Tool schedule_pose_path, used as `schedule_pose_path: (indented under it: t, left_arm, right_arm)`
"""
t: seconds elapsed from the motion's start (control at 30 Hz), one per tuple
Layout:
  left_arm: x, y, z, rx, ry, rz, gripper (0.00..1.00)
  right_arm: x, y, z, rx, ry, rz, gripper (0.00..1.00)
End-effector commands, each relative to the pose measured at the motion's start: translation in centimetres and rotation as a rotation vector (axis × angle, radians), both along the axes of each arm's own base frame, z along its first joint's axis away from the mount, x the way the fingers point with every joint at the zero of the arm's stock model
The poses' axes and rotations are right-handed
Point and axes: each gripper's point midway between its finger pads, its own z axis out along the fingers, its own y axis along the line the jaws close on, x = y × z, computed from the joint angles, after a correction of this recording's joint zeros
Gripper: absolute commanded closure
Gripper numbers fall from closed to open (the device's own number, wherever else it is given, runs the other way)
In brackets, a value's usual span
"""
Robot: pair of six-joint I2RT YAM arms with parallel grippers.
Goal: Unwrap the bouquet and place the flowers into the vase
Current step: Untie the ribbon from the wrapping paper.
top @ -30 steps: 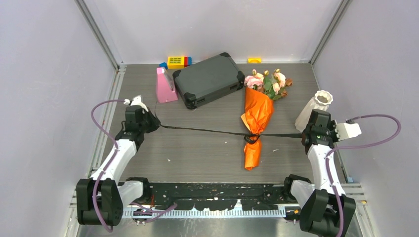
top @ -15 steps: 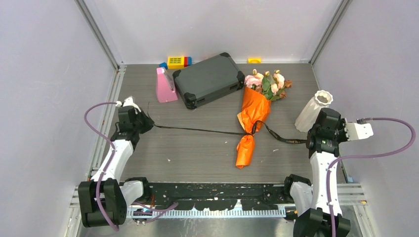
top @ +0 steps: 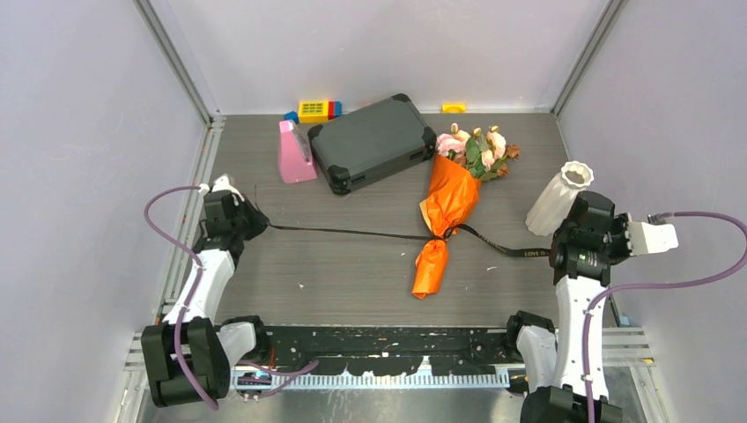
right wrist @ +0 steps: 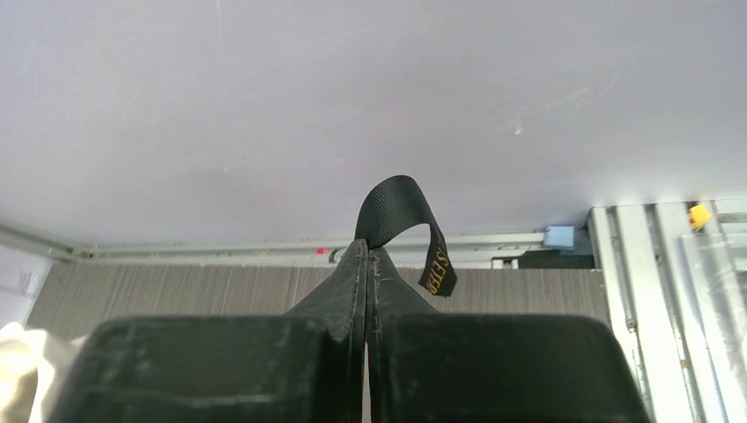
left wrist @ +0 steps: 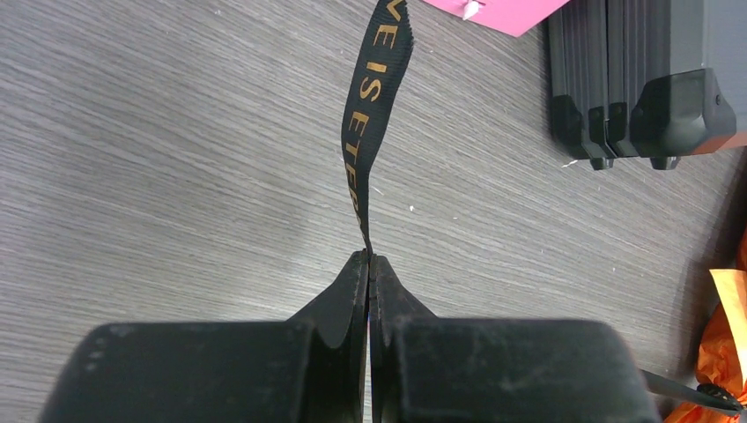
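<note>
On the grey wood-grain table, the cone of crinkled orange paper that makes up the bouquet lies on its side right of centre. Its pink and peach roses with green leaves point toward the far wall, and its narrow tail points toward my bases. A black ribbon with gold lettering is tied around the cone's waist, with one tail running out to each side. My left gripper, far out on the left, has its fingers pressed together on the ribbon a little way in from the end of the left tail, which stretches in a nearly straight line to the knot. My right gripper is likewise clamped on the other end, a short loop of ribbon curling above the fingertips. The small white vase with a wavy rim stands just beyond my right wrist. A dark hard case and a pink wedge sit near the back.
</note>
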Motion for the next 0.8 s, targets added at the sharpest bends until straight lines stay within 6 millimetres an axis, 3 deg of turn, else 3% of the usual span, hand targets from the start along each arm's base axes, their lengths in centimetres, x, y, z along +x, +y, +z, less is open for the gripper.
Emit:
schedule_pose_path:
  t: [0.0,0.1,0.23,0.27,0.3,0.33,0.43,0.5,0.57,0.77]
  left_arm:
    - [-0.5,0.6,0.3,0.002,-0.003,0.030,1.00]
    - [-0.6,0.9,0.5,0.004,-0.010,0.041,1.00]
    - [-0.7,0.9,0.6,0.002,-0.008,0.042,1.00]
    - [-0.8,0.9,0.6,0.001,-0.005,0.043,1.00]
    - [-0.9,0.9,0.5,0.000,0.000,0.042,0.97]
    - [-1.0,0.8,0.5,0.001,0.006,0.037,0.87]
    - [-1.2,0.5,0.9,0.001,0.000,0.014,0.46]
    - [-1.3,0.2,1.3,-0.007,-0.008,-0.001,0.27]
    - [-1.3,-0.2,1.7,-0.020,-0.020,-0.015,0.21]
    - [-1.3,-1.6,2.8,-0.036,-0.044,-0.060,0.19]
  right_arm:
    - [-3.4,-1.1,3.7,-0.101,-0.045,-0.181,1.00]
    - [-3.8,-1.1,4.1,-0.110,-0.063,-0.195,1.00]
    - [-2.9,-0.9,3.7,-0.094,-0.076,-0.150,1.00]
    - [-2.4,-0.8,3.5,-0.085,-0.073,-0.129,0.96]
    - [-2.1,-0.8,3.5,-0.082,-0.075,-0.117,0.79]
    - [-1.5,-0.7,3.4,-0.072,-0.063,-0.086,0.58]
    - [-0.2,-0.6,3.3,-0.049,-0.033,-0.038,0.30]
    - [0.3,-0.5,3.5,-0.033,-0.026,-0.009,0.22]
    - [1.2,0.0,3.8,-0.018,-0.037,0.048,0.20]
    - [4.0,2.3,6.6,-0.017,-0.098,0.299,0.16]
